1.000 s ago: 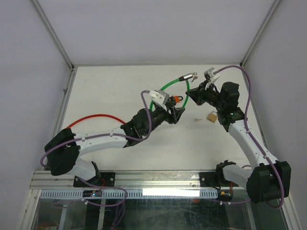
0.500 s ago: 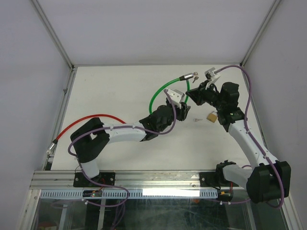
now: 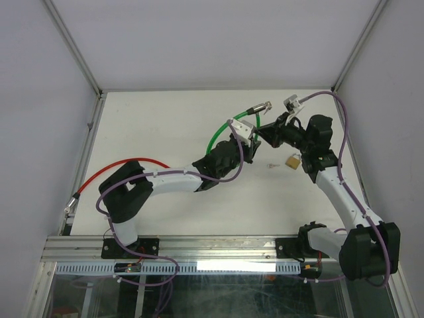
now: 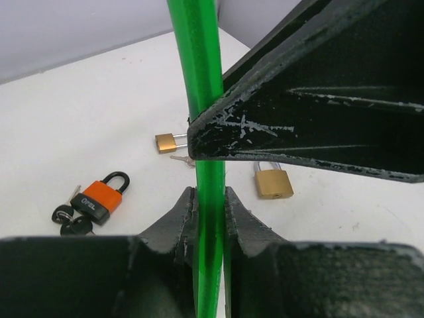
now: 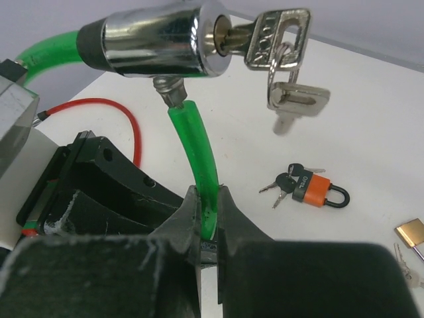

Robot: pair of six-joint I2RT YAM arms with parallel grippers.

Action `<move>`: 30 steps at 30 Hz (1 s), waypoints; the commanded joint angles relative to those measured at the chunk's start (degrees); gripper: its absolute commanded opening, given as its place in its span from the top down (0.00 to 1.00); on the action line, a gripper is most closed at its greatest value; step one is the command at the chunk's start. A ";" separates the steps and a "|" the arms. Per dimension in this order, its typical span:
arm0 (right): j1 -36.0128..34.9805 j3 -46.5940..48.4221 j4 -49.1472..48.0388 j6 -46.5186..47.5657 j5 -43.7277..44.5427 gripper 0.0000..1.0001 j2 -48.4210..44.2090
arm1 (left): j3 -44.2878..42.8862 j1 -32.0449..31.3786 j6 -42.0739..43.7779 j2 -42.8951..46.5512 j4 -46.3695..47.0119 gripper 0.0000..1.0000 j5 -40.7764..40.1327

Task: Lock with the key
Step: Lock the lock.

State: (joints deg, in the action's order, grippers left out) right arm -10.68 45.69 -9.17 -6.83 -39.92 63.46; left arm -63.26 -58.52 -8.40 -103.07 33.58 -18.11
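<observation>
Left fingers (image 4: 173, 224) are seen pinched tight on the green cable (image 4: 202, 79), and the right fingers (image 5: 233, 225) are clamped on that same cable too, just below its chrome lock barrel (image 5: 149, 38). Right above the right fingers, the key (image 5: 268, 38) is found stuck in the barrel's end, with a spare key (image 5: 298, 98) dangling off its ring. An orange padlock (image 5: 317, 190) and a brass padlock (image 4: 273, 183) are left lying on the counter (image 4: 99, 112) beyond the fingers.

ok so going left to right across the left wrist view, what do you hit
bunch of keys → orange padlock → brass padlock on its side → green cable → second brass padlock
</observation>
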 commanded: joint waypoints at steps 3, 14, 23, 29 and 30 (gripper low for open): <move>1.55 -0.27 -6.39 -4.06 -11.89 0.87 -1.44 | 3.98 2.01 5.55 3.75 8.17 1.00 5.75; 4.22 -4.99 -19.46 -13.53 -21.40 0.65 -2.12 | 9.15 2.85 6.47 7.88 12.82 1.00 14.93; 4.26 -6.22 -19.48 -12.08 -19.03 0.59 -1.99 | 11.20 2.80 7.62 9.97 15.30 1.00 19.72; 4.26 -7.70 -24.46 -14.56 -20.93 0.64 -1.94 | 11.11 2.80 7.54 10.24 15.20 1.00 23.60; 4.26 -8.08 -25.98 -15.57 -21.44 0.69 -1.98 | 11.06 2.80 7.53 10.30 15.08 1.00 24.13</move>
State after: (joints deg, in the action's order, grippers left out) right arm -6.74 38.22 -27.33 -19.27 -59.40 62.67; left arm -51.90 -55.66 -2.48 -96.51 42.94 1.91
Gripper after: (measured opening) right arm 0.371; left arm 0.132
